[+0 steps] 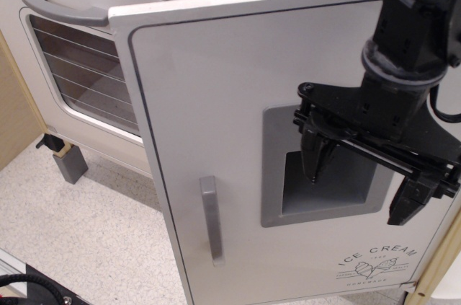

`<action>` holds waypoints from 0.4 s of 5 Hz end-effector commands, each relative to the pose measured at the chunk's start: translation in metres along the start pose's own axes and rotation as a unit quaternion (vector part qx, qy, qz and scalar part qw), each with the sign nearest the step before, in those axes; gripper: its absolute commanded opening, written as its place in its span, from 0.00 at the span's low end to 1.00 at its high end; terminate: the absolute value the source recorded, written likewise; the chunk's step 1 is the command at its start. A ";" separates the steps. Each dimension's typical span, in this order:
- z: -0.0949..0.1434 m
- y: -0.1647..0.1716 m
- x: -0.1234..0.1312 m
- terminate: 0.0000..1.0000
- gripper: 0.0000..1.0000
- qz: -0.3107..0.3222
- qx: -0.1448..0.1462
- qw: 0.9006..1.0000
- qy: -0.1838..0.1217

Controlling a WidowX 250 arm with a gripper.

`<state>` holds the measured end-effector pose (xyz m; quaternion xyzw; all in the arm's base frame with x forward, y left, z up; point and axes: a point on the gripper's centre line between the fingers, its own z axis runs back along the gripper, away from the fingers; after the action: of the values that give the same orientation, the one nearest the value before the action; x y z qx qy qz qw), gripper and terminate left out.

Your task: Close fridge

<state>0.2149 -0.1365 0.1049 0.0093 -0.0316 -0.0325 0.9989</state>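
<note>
A black robot gripper (360,186) was seen nearest the camera at the right of the frame, hanging from a dark arm that entered at the upper right corner. Its two fingers were spread wide apart and nothing was held between them; one fingertip (315,168) was set in front of the recessed panel, while the other was placed lower and further right, near the frame's right edge. Behind the gripper, the white fridge door (216,117) was shown swung open, filling the centre and right of the frame. A vertical grey handle (211,220) was mounted low on the door toward its left edge, a grey recessed panel (288,175) was set to the right of it, and "ICE CREAM" lettering (378,262) was printed at the lower right. Further back, at the upper left, a white oven door (72,96) with a wire-rack window and a curved grey handle (61,8) was visible. A speckled pale floor (79,240) was spread across the lower left.
</note>
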 end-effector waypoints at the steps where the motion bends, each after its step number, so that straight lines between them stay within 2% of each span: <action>1: 0.000 0.000 0.000 0.00 1.00 0.000 0.000 1.000 0.000; 2: 0.005 0.007 -0.018 0.00 1.00 0.029 -0.006 0.999 -0.022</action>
<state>0.1929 -0.1248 0.0988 0.0136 -0.0357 -0.0010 0.9993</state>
